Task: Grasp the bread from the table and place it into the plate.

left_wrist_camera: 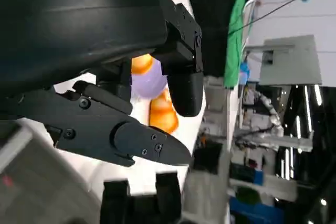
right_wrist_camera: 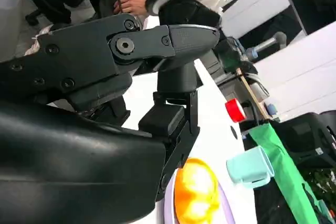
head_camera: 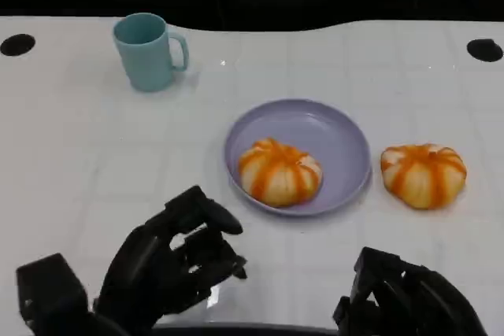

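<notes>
A round bread (head_camera: 424,175) with orange stripes lies on the white surface (head_camera: 94,147), just beside the right rim of a lavender plate (head_camera: 331,135) and not in it; a second bread (head_camera: 279,171) of the same look sits inside the plate, toward its near left side; beyond the plate, well apart toward the far left, a pale teal mug (head_camera: 147,51) stands upright with its handle to the right; two dark round holes mark the far corners of the surface; the left hand (head_camera: 169,261) hovers low at the near edge, left of the plate, its fingers (head_camera: 206,212) mostly closed and loosely bent with nothing in them; the right hand (head_camera: 402,297) sits at the near right edge, below the bread on the surface and apart from it, holding nothing, though whether its fingers are spread or curled cannot be told; nothing lies between the right hand and that bread; in the right wrist view a person's hand (right_wrist_camera: 130,4) and white sleeve show beyond the surface, along with the mug (right_wrist_camera: 251,165) and an orange bread (right_wrist_camera: 195,192).
</notes>
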Tool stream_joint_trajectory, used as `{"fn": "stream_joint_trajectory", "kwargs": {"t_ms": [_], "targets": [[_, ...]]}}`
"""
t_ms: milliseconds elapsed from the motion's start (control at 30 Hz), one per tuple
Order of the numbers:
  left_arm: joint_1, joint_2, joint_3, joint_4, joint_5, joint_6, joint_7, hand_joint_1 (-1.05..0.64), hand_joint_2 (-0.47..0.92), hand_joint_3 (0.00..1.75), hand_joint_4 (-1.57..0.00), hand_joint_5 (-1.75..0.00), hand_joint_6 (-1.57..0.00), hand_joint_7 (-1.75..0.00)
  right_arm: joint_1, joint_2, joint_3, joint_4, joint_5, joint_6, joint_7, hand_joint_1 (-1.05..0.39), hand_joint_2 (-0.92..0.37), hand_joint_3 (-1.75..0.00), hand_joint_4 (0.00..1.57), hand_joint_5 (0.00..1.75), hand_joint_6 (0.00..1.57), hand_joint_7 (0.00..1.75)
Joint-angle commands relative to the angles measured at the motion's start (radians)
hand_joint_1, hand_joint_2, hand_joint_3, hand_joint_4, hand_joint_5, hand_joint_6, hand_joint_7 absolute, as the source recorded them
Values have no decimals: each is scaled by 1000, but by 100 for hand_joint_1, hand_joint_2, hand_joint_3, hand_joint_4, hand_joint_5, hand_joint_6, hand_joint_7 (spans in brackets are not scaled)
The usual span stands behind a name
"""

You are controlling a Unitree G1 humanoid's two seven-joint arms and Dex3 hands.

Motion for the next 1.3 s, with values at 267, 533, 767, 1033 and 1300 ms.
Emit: {"fn": "stream_joint_trajectory", "kwargs": {"t_ms": [267, 533, 767, 1033, 1300], "targets": [[84, 3, 22, -13, -5, 38, -71, -35, 92, 5, -65, -175, -44, -171, 9, -23, -25, -17, 16, 13, 4, -71, -92, -22, 86, 160, 76, 136], [92, -5, 34, 0, -9, 34, -104, -38, 92, 5, -65, -175, -45, -169, 16, -27, -32, -17, 13, 7, 10, -71, -92, -24, 86, 159, 75, 135], [83, -11, 43, 7, -7, 45, -110, -37, 92, 4, -65, -175, -45, -167, 10, -28, -37, -4, 11, -4, 20, -70, -92, -26, 85, 160, 75, 135], [72, -14, 47, 28, -7, 41, -134, -36, 91, 3, -66, -175, -47, -166, 4, -28, -47, 11, 9, -12, 28, -71, -92, -25, 85, 161, 74, 135], [56, -14, 61, 52, -10, 39, -161, -35, 90, 3, -66, -175, -47, -165, -5, -25, -49, 30, 5, -21, 26, -71, -92, -24, 86, 161, 75, 135]]}}
